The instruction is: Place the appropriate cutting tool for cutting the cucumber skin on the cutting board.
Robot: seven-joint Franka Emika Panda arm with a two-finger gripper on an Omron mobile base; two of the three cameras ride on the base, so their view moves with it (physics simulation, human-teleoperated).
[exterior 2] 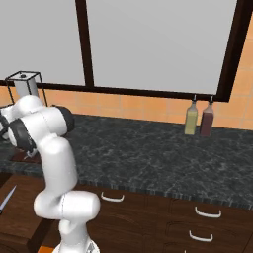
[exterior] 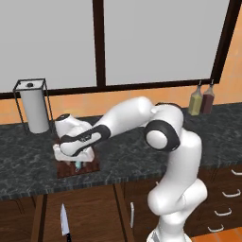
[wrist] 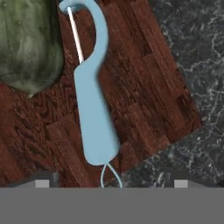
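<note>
While the light blue peeler (wrist: 94, 118) lies on the reddish-brown wooden cutting board (wrist: 144, 87), the dark green cucumber (wrist: 28, 41) sits at its ten o'clock; the hand (wrist: 111, 183) stands wide, gripping nothing.

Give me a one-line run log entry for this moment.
peeler: flat on cutting board, beside cucumber | gripper: open, above peeler handle | knife: off the counter

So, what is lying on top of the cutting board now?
On the cutting board lie the light blue peeler and, beside it, the dark green cucumber. From the base cameras the arm covers most of the board.
</note>
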